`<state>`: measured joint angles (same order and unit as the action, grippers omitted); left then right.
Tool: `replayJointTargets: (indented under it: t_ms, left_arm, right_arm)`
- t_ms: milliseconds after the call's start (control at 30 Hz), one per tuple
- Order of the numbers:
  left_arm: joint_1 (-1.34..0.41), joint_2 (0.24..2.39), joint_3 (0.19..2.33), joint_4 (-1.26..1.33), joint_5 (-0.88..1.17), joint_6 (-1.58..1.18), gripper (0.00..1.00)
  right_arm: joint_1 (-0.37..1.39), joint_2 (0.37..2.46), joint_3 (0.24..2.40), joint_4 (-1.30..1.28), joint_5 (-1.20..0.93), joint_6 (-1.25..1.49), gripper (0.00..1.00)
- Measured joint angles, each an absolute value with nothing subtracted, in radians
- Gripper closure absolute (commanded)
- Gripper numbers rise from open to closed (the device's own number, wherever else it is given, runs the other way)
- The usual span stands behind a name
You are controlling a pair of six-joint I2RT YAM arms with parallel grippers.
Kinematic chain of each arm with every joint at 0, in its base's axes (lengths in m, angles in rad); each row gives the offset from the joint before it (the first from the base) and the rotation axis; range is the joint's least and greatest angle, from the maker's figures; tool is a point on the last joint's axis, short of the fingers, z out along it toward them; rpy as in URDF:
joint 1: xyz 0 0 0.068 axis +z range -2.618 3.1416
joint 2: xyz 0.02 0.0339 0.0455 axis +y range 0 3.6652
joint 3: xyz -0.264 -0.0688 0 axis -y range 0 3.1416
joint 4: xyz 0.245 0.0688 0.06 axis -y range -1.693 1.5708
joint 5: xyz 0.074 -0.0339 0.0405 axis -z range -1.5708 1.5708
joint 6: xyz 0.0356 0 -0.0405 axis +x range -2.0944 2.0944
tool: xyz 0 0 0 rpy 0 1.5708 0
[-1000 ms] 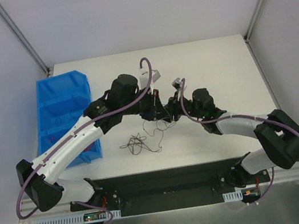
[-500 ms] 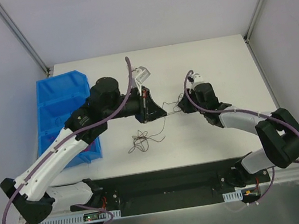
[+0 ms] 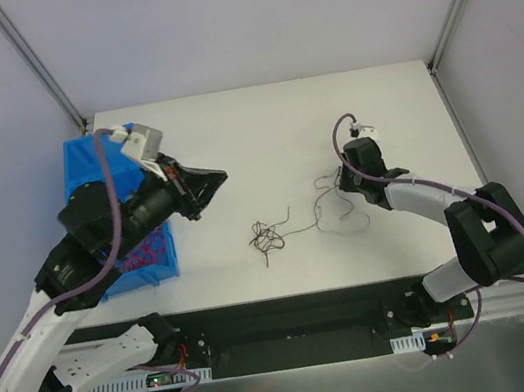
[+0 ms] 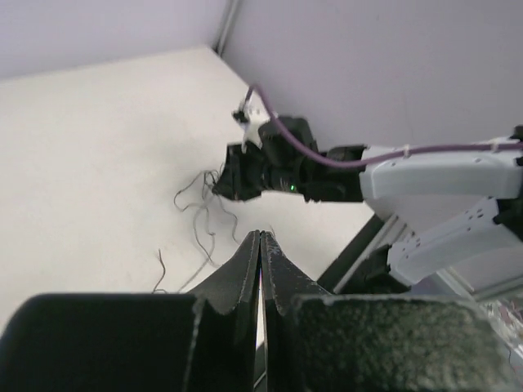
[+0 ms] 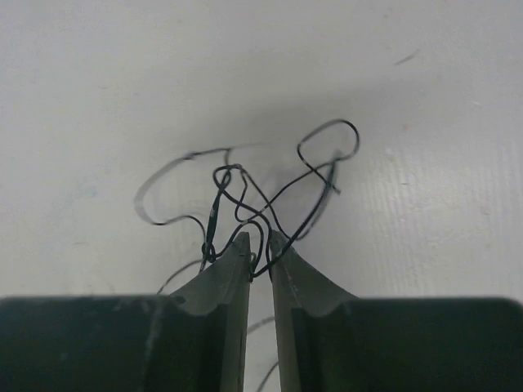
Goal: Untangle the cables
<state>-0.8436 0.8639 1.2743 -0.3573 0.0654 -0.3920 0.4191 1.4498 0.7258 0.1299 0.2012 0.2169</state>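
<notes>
White surface [image 3: 378, 104], matte, inside a pale-walled enclosure.

Cables [image 3: 267, 238]: now two clumps, not the single tangle that lay mid-surface a second ago. One dark clump sits just near-side of centre. The other dark clump [image 3: 330, 206] lies to its right, under the right gripper [image 3: 343, 182]. One thin strand seems to trail between them; too fine to say whether they remain linked.

Right gripper: a second ago it met the left gripper over the tangle; it has since drawn off to the right. In the wrist view its jaws stand almost together, and a dark wire loop [image 5: 222, 175] passes between the tips [image 5: 259, 241]. Reads as a pinch on that wire.

Left gripper [image 3: 220, 175]: swung back and up toward the blue bin [image 3: 85, 171], well apart from both clumps. Jaws pressed flat together in its own view; nothing visible between them, so it seems to have let go or slipped off.

Judgement: the pull-apart did part of the job, as some dark wire has come free of the knot. The central clump looks knotted and needs a fresh grasp by the left.

Room: aluminium frame posts [image 3: 36, 63] run up the back corners; blue bin at the surface's left edge; black base plate [image 3: 286, 329] along the near edge.
</notes>
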Motion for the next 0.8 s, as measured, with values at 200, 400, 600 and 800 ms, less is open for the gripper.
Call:
replayJointTargets:
  t_ms: [200,400,600,800]
  left_arm:
    - [-0.844,0.801,1.380,-0.365,-0.023,-0.355,1.00]
    - [-0.844,0.837,1.339,-0.375,-0.025,-0.363,0.73]
    - [-0.844,1.097,1.279,-0.389,0.055,-0.416,0.45]
    - [-0.844,1.311,1.246,-0.410,0.098,-0.442,0.34]
  right_arm:
    - [0.380,1.469,0.725,0.051,0.247,0.229,0.68]
    - [0.374,1.469,0.723,0.091,0.138,0.220,0.58]
    - [0.381,1.469,0.646,0.379,-0.224,0.212,0.46]
    - [0.426,1.477,0.606,0.603,-0.461,0.228,0.45]
